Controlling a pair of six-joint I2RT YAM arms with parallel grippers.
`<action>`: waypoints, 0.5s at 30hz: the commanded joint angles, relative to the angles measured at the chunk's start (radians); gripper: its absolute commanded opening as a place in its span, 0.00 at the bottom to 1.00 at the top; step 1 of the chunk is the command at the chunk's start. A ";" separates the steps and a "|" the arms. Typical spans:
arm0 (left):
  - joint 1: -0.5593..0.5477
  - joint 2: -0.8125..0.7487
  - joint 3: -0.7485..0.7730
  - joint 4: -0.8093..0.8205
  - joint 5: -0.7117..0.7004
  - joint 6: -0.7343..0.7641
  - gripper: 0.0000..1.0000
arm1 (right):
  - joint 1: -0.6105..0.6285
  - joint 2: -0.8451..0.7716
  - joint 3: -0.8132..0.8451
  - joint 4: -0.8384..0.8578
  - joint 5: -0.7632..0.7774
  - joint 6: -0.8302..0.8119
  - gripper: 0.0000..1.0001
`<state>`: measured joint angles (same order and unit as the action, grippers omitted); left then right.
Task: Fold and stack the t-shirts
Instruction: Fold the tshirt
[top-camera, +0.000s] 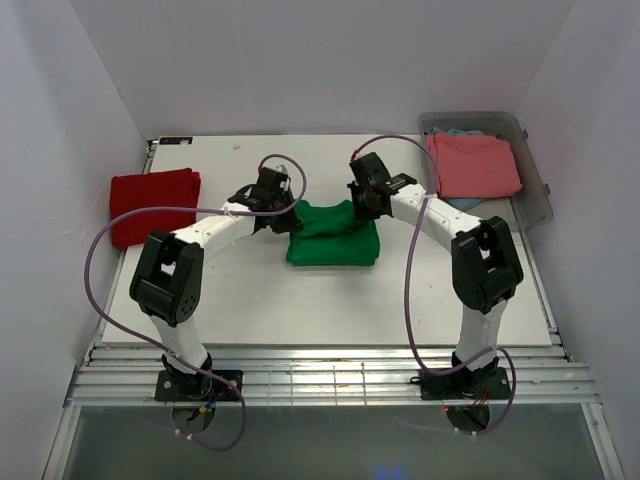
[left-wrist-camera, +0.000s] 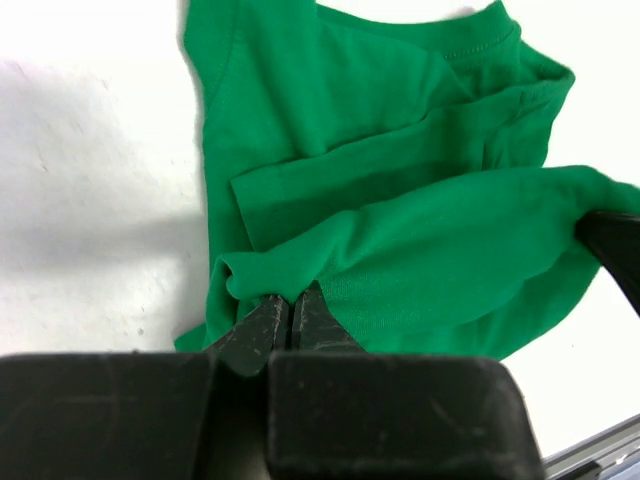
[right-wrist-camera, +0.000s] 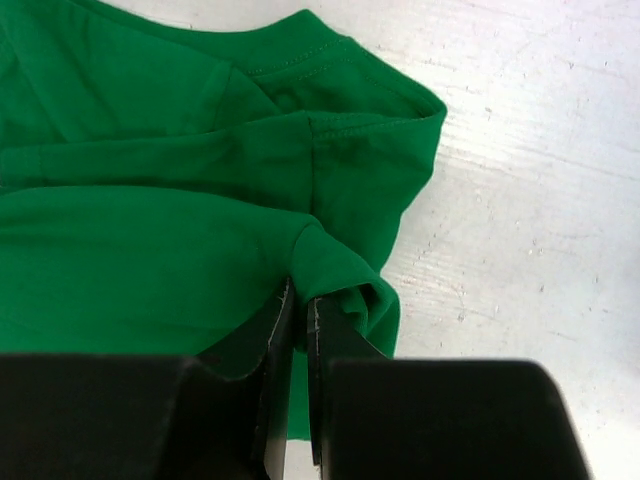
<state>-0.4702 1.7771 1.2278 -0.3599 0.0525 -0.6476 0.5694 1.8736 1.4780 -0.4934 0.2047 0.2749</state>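
The green t-shirt lies partly folded in the middle of the table. My left gripper is shut on its far left edge, the cloth pinched between the fingers in the left wrist view. My right gripper is shut on its far right edge, seen in the right wrist view. Both hold a lifted fold of green cloth above the rest. A folded deep red t-shirt lies at the left. A salmon-pink t-shirt lies over a light blue one in the bin.
A clear plastic bin stands at the back right of the white table. White walls close in the left, back and right sides. Purple cables loop from both arms.
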 joint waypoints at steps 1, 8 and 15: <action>0.041 0.015 0.065 0.019 0.030 0.023 0.00 | -0.022 0.033 0.073 0.023 -0.010 -0.036 0.08; 0.058 0.134 0.179 0.039 0.078 0.031 0.10 | -0.049 0.078 0.100 0.027 -0.001 -0.026 0.08; 0.058 0.160 0.383 0.007 -0.120 0.042 0.69 | -0.057 0.050 0.186 0.048 0.113 -0.031 0.49</action>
<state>-0.4206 2.0075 1.5211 -0.3576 0.0559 -0.6212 0.5171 1.9656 1.5913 -0.4904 0.2359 0.2546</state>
